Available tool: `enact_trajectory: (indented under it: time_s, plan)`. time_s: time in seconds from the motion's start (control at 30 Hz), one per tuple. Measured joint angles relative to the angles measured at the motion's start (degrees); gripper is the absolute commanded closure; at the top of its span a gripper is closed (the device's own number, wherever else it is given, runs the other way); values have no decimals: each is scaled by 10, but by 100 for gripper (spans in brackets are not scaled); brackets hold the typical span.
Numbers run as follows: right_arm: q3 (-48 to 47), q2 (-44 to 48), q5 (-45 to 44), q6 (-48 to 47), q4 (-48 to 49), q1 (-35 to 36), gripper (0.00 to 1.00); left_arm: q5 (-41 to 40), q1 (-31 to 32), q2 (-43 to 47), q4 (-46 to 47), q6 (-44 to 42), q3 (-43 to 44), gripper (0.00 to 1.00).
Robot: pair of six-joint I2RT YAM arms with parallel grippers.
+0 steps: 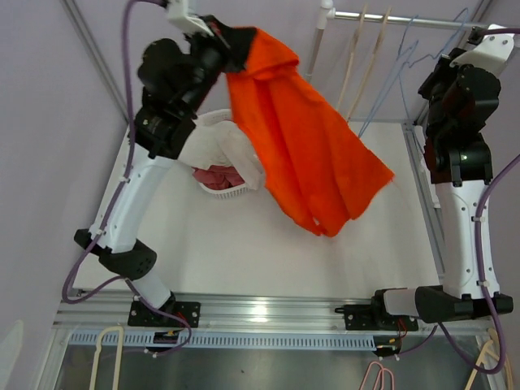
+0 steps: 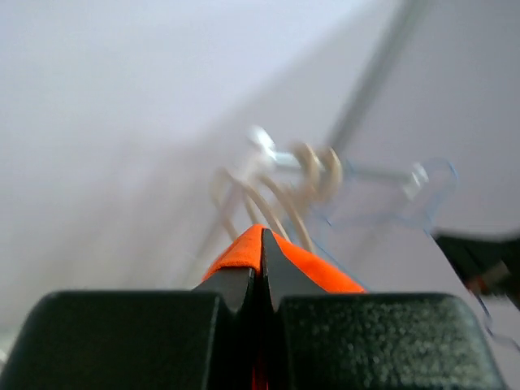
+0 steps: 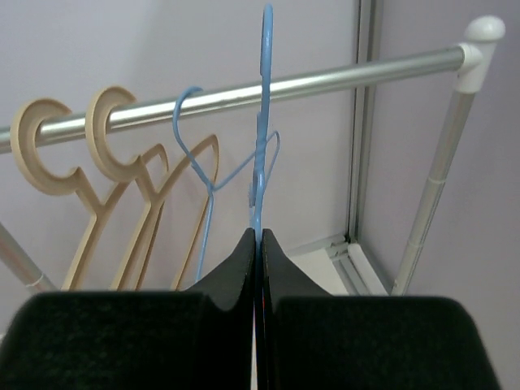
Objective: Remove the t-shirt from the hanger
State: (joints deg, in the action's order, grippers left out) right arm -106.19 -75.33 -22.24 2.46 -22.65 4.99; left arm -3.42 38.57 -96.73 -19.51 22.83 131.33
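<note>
The left gripper [image 2: 262, 237] is pinched tight on a fold of the orange t-shirt [image 1: 309, 146], holding it up to the left of the rail [image 3: 341, 75]. From that grip the shirt hangs in a long drape that slants down and toward the rail side, and its lower corner is above the table [image 1: 268, 252]. In the top view the cloth overlaps the lower ends of the hangers on the rail.

The right gripper [image 3: 258, 240] is at the rail, its jaws closed on the thin stem of a blue hanger [image 3: 262, 122] whose hook goes over the rail. A second blue hanger [image 3: 195, 138] hooks on just beside it, and two wooden hangers [image 3: 106, 162] hang farther along the rail. A white basket [image 1: 236, 193] with pink cloth inside sits on the table, well away from the rail and partly behind the hanging shirt.
</note>
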Motion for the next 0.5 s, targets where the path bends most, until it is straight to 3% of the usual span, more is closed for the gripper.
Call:
enact_trajectory:
  time_s: [0.17,0.3,0.5]
  plan:
    - [-1,-38,5,-19,90,-18,100,-13,-128,-2,137,-7,-3,99]
    - [-36,-103,22,-21,141,-40,100,17,-207,-88,192,19,91,99]
    - [-81,-198,48,-21,179,-60,100,67,-245,-174,212,50,79,99]
